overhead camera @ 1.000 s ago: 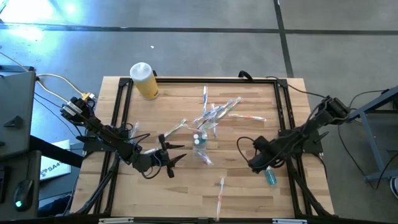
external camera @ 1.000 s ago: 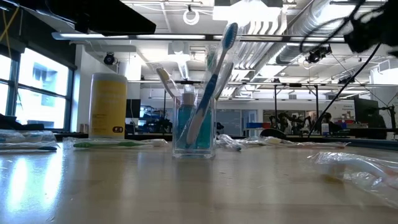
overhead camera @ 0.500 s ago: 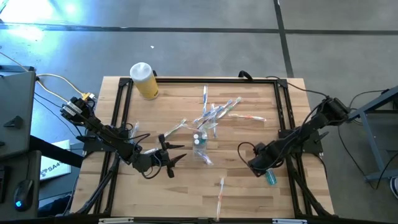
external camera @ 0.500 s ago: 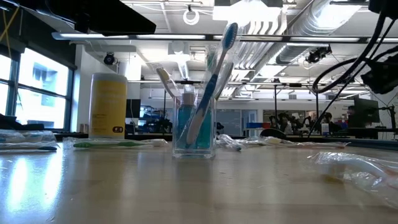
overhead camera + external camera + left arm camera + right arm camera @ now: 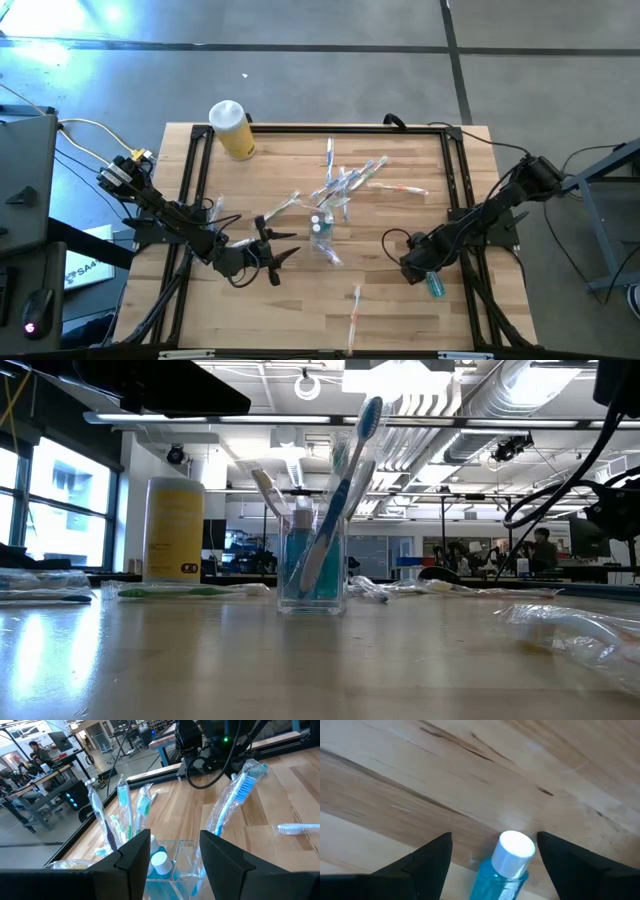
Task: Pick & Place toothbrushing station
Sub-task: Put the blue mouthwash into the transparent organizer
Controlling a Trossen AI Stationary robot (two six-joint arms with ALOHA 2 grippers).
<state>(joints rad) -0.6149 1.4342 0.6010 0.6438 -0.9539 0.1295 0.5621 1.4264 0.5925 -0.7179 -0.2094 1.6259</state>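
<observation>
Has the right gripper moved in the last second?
Yes. In the high view the right gripper has dropped slightly toward the teal tube lying at the table's right edge; its jaws are open over the tube.

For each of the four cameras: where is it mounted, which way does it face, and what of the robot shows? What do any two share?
High: overhead, straight down on the table; both arms, left gripper, right gripper.
Low: table height, level toward the room; cup at centre, right arm's cables at the edge.
Left wrist: looks past its open jaws at the cup.
Right wrist: looks down between its open jaws at a teal tube.
Shared: cup in high, low and left wrist; tube in high and right wrist.
</observation>
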